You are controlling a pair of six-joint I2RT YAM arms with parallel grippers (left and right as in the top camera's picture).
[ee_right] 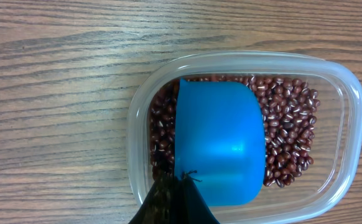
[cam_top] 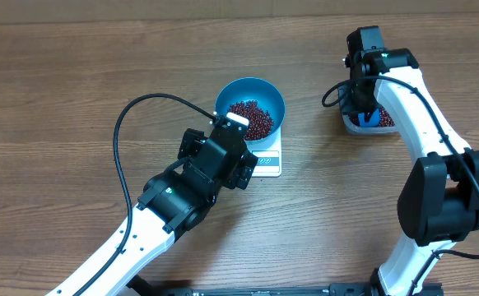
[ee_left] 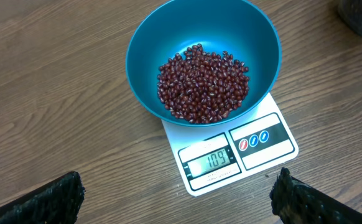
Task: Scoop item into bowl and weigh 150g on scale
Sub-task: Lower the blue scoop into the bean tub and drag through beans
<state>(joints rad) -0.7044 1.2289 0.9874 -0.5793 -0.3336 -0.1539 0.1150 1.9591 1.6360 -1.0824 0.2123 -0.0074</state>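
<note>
Beans [ee_left: 203,84] lay in the bowl [ee_left: 143,56] on the scale [ee_left: 262,146], at the middle of the table [cam_top: 58,82]. The left tool [ee_left: 178,198] hung apart before it. The right tool [ee_right: 175,199], together, clamped a scoop [ee_right: 218,143] in the tub [ee_right: 349,112] toward the right edge.

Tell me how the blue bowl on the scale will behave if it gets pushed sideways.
The bowl probably slides rather than tips, since the beans weigh down its bottom. It overhangs the scale, whose top looks smooth, so a firm shove could carry it off the edge. The loose beans would likely shift and upset the reading.
</note>
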